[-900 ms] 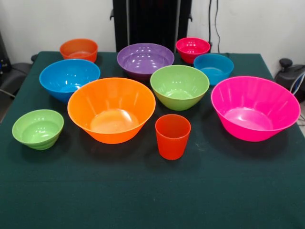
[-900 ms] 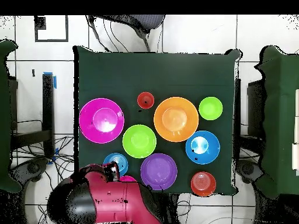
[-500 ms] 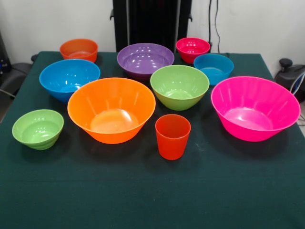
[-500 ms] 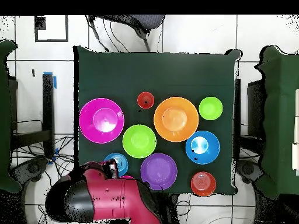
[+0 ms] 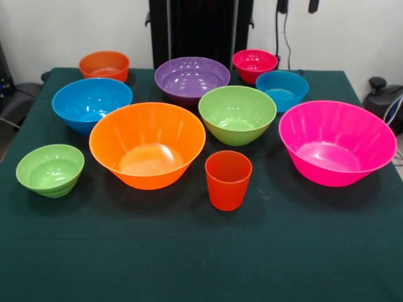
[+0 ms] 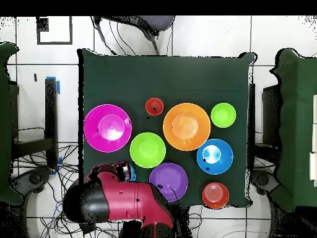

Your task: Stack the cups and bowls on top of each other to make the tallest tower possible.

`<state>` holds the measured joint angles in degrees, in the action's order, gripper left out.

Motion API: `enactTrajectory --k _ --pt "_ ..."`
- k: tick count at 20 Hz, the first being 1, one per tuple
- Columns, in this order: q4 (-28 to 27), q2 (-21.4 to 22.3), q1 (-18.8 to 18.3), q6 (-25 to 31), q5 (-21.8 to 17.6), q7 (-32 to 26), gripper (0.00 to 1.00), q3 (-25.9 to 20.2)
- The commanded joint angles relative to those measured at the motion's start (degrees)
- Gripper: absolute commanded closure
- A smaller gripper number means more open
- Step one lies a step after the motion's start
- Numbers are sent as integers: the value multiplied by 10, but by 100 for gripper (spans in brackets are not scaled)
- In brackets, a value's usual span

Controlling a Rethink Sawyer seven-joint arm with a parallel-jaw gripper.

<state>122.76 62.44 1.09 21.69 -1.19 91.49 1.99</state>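
Two dark fingertips of my gripper point(image 5: 298, 5) poke in at the top edge, spread apart and open, above the small magenta-red bowl point(image 5: 255, 65) and small blue bowl point(image 5: 282, 88). The orange-red cup point(image 5: 228, 179) stands upright near the front. Around it sit the large orange bowl point(image 5: 147, 143), large pink bowl point(image 5: 337, 141), medium green bowl point(image 5: 237, 113), purple bowl point(image 5: 192, 78), medium blue bowl point(image 5: 92, 102), small orange bowl point(image 5: 104, 65) and small green bowl point(image 5: 50, 168). Each stands alone, so no tower shows. In the overhead view the red arm point(image 6: 127, 201) covers the two small bowls.
The dark green table point(image 5: 201, 264) has its widest bare stretch in front of the cup. A black chair point(image 6: 145, 23) stands beyond the table's far side in the overhead view, and cables lie on the tiled floor around it.
The arm has swung out over the table's edge, now hiding the small blue bowl from above. Its fingertips have come into the front view's top edge. No bowl or cup has moved.
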Motion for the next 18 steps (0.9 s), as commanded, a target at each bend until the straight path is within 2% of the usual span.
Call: enactTrajectory --k 1,8,11,14,18 --pt "-16 -110 -9 -75 -44 89 0 5" --pt "-55 -188 -7 -126 -33 85 0 17" --pt "-84 -216 6 -122 -28 82 0 33" --pt "-97 -247 14 -150 -24 86 0 41" --pt "-114 -262 35 -141 -14 91 0 55"
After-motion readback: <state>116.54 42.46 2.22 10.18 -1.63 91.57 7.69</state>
